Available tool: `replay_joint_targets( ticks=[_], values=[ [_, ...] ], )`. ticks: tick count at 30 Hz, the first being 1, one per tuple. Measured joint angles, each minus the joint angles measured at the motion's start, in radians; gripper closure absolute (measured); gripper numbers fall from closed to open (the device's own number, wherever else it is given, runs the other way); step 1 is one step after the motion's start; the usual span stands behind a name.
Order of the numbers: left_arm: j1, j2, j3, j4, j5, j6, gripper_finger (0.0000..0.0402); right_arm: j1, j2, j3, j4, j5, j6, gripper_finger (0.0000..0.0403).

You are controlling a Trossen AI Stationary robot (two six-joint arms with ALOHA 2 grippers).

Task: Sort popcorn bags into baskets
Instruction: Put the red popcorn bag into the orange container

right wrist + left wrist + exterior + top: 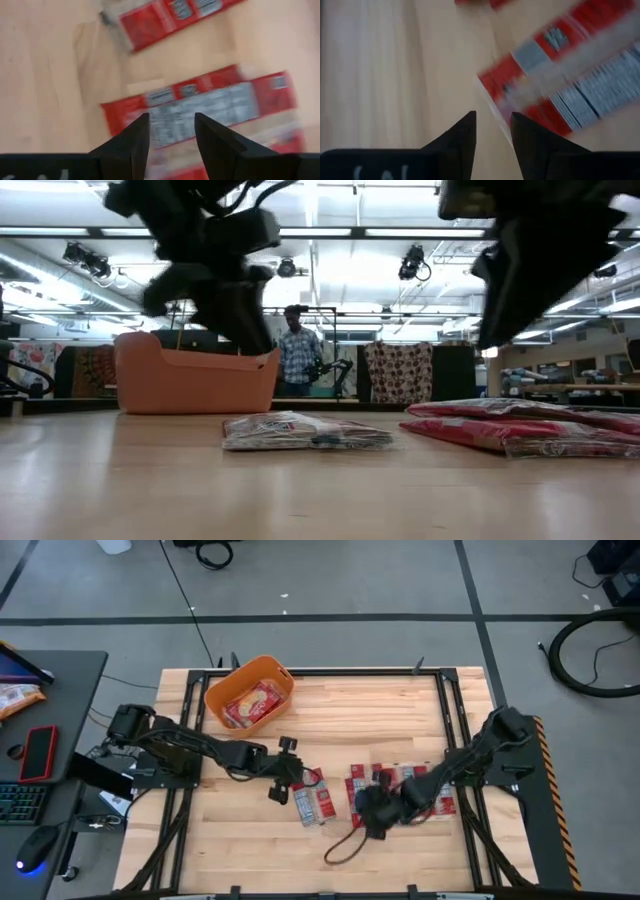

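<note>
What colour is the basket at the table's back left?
Orange, plain all over: basket. It shows best in the high view.

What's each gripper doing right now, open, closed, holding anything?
Left gripper: partly closed, empty, over a popcorn bag.
Right gripper: open, empty, above the cluster of bags.

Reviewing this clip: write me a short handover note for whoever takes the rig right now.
Left gripper: partly closed, empty, above the lone popcorn bag mid-table.
Right gripper: open, empty, over the cluster of bags on the right side.
Orange basket: far left of the table, at least one bag already inside.
Done: some bags are in the basket.
Left: the lone bag and the right-hand cluster; exact count unclear.
</note>
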State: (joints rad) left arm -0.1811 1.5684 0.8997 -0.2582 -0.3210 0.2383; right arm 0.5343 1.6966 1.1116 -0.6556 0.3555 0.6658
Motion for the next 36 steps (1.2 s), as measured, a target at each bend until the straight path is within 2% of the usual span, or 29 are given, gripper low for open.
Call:
replay_joint_targets(
  ticks=[7, 15, 29, 36],
  values=[
    [0.032, 0.003, 0.013, 0.045, 0.003, 0.049, 0.0276, 0.135, 0.145, 0.116, -0.228, 0.052, 0.151, 0.0242],
    [0.049, 0.000, 0.016, 0.049, 0.010, 0.061, 0.0276, 0.233, 0.260, 0.153, -0.424, 0.055, 0.249, 0.0242],
    [0.049, 0.000, 0.016, 0.021, 0.011, 0.034, 0.0276, 0.257, 0.296, 0.150, -0.381, 0.184, 0.281, 0.0242],
    [0.049, 0.000, 0.016, 0.008, 0.011, 0.027, 0.0276, 0.256, 0.336, 0.149, -0.381, 0.213, 0.275, 0.0242]
  ],
)
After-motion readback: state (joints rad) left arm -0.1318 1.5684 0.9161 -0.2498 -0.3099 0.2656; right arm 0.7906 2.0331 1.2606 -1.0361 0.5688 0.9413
